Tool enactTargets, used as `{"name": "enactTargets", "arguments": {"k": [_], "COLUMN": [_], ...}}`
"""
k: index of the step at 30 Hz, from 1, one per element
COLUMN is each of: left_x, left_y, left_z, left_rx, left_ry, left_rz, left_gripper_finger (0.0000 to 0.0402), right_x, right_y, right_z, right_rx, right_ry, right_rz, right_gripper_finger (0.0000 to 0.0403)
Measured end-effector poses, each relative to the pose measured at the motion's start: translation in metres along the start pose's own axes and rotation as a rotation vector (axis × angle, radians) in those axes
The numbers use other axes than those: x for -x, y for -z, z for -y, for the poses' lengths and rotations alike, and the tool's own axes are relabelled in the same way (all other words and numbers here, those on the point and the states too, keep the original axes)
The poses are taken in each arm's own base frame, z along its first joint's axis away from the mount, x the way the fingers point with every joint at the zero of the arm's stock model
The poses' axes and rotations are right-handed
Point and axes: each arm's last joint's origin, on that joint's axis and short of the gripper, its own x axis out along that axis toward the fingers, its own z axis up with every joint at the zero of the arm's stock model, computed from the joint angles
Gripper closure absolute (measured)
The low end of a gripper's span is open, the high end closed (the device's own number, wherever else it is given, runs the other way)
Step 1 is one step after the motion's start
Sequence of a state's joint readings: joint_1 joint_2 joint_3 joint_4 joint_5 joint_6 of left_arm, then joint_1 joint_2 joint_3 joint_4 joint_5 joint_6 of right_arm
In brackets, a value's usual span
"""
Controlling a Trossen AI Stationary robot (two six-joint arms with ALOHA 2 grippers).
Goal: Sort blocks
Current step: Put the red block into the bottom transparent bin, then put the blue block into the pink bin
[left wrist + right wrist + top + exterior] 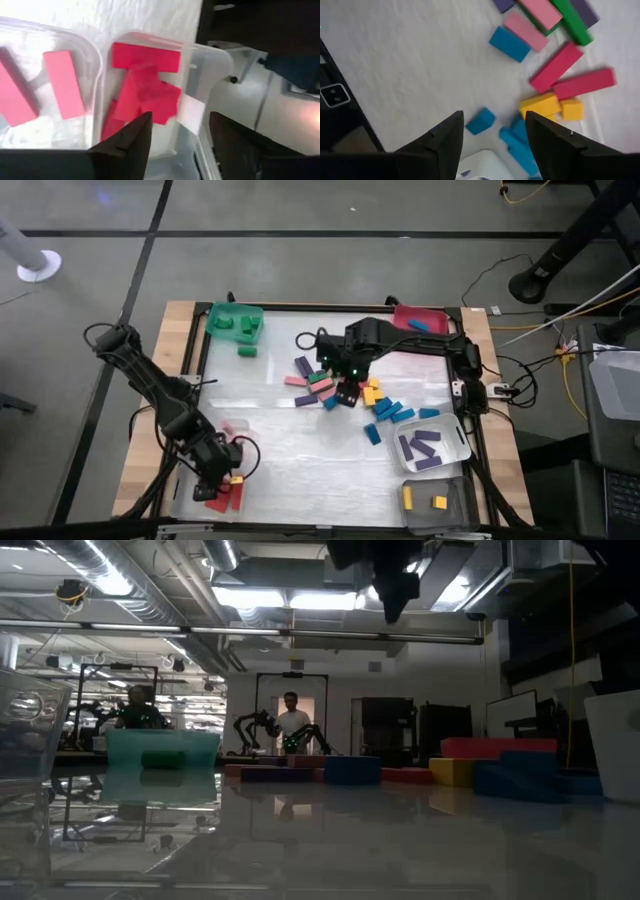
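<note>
1. Here, the left end effector hangs over the near-left corner of the tabletop, above a clear bin that holds a heap of red blocks.
2. Its fingers are spread apart and released, with nothing between them; the red heap lies just beyond the fingertips.
3. A second clear compartment beside it holds pink blocks, lying flat and apart from the red ones.
4. The right end effector hovers over the loose pile of blocks near the middle of the tabletop.
5. Its fingers are parted and grasp nothing; the white surface shows between them.
6. Ahead of those fingers lie blue blocks, three yellow blocks, red bars, pink bars and a green bar, some touching.
7. In the high view, the green bin at the far left holds green blocks, a white tray at the near right holds purple blocks, and a grey bin nearest the edge holds yellow ones.
8. A red bin stands at the far right.
</note>
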State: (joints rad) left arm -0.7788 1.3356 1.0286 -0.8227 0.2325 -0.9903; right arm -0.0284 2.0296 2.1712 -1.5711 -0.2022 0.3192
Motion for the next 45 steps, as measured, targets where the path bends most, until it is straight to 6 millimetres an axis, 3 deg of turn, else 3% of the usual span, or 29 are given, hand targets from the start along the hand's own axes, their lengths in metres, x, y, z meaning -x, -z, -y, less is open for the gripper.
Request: {"name": "enactTargets", "arguments": {"k": [9,16,24,30,38,45], "left_x": [-0.004,-0.004,-0.004,-0.004,-0.004,-0.004], "left_y": [-0.001,-0.001,-0.001,-0.001,-0.001,-0.002], "left_z": [-0.001,-0.001,-0.001,-0.001,-0.001,-0.001], "left_rx": [-0.186,-0.231,-0.234,-0.234,-0.23,-0.234], "left_ry": [-0.016,-0.015,-0.015,-0.015,-0.024,-0.042], "left_rz": [-0.012,-0.011,-0.01,-0.01,0.001,0.023], "left_gripper_finger": [0.0204,0.0211,0.0211,0.0211,0.0211,0.0211], "right_x": [-0.011,-0.06,-0.136,-0.175,-0.193,-0.202], "right_y": [0.017,0.039,0.069,0.077,0.077,0.074], "right_z": [-0.04,-0.053,-0.035,-0.027,-0.02,-0.019], "right_rx": [-0.041,-0.096,-0.285,-0.412,-0.523,-0.511], "right_ry": [0.03,0.131,0.284,0.171,0.225,0.189], "right_rz": [-0.016,-0.191,-0.38,-0.392,-0.27,-0.185], "right_gripper_finger": [0.0191,0.0191,0.0191,0.0191,0.0191,0.0194]}}
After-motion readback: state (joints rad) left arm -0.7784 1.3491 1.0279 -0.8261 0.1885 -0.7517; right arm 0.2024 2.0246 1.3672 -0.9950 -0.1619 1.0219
